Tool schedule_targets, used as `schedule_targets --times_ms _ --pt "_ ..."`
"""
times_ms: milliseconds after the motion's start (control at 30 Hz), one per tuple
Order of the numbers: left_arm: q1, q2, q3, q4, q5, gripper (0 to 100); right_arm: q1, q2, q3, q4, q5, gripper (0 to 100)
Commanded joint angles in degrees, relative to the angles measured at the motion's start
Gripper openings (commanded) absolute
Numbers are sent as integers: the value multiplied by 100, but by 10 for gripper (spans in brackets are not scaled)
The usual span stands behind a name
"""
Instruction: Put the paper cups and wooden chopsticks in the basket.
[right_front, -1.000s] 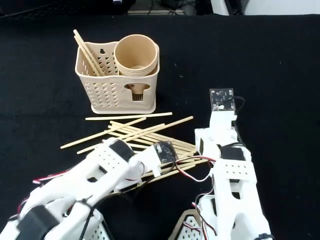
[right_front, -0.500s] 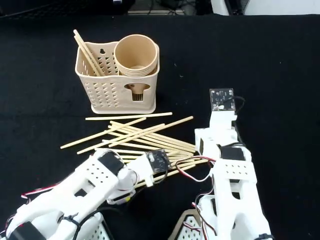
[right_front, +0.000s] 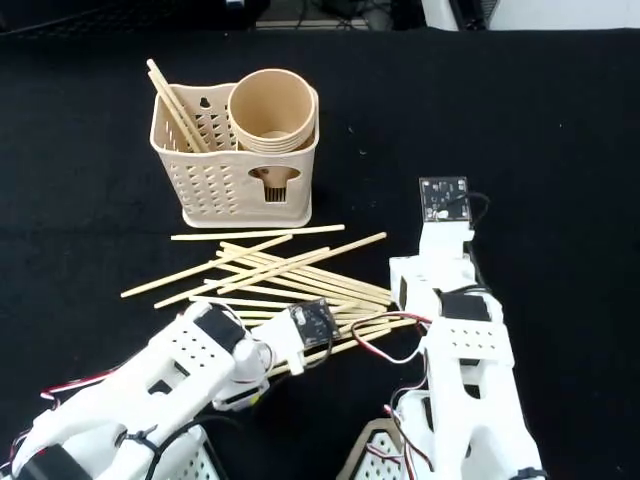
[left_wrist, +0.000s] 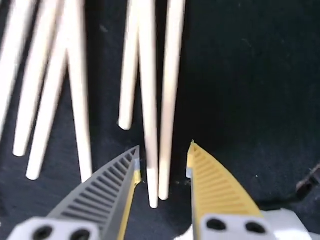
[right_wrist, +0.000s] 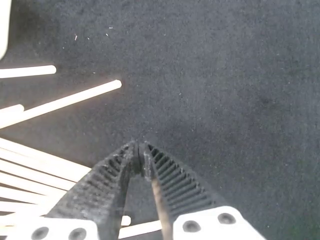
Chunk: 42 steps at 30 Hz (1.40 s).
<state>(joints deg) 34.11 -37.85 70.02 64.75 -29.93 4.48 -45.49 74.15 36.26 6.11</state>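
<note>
**Wooden chopsticks (right_front: 290, 272) sit between the spread fingers of the left end effector (left_wrist: 162, 162)**

Black cloth covers the table (right_front: 520, 120), and over on the far left stands the beige basket (right_front: 235, 185). The stacked paper cups (right_front: 272, 108) are upright in its right-hand side, and a few leaning chopsticks (right_front: 172, 100) poke out of the left corner. So part of the job is in!

The loose wooden chopsticks fan out across the cloth just in front of the basket, crossing one another, with their near ends under the arms.

Down at that near edge is the left end effector, released. Its grey finger (left_wrist: 107, 187) and yellow finger (left_wrist: 212, 185) are well parted, and the ends of two sticks lie side by side between them. The grey tip is just beside the nearer stick, and contact is too close to call.

The right end effector (right_wrist: 139, 150) is clenched on nothing, tips meeting above bare cloth. Stick ends (right_wrist: 65, 101) lie near it, off to one side.
</note>
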Motion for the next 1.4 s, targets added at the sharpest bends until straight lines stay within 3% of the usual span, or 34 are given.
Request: schedule_targets --times_ms 0,200,667,900,1000,1100,1267,1367 --pt "-57 -114 4 -35 9 166 35 -110 -13 -114 -18 25" --pt "-31 -114 4 -26 9 26 35 -110 -13 -114 -18 25" --pt "-57 -167 -84 26 18 36 35 -110 -13 -114 -18 25" --pt "-347 -176 -1314 1398 -53 35 44 -110 -13 -114 -18 25" --pt "-365 -176 -1393 1609 -316 35 53 -110 -13 -114 -18 25" --pt "-365 -176 -1121 1354 -343 35 53 -110 -13 -114 -18 25" --pt "-365 -114 -418 237 -343 44 44 -110 -13 -114 -18 25" --pt "-374 -114 -84 -211 -334 98 44 -110 -13 -114 -18 25"
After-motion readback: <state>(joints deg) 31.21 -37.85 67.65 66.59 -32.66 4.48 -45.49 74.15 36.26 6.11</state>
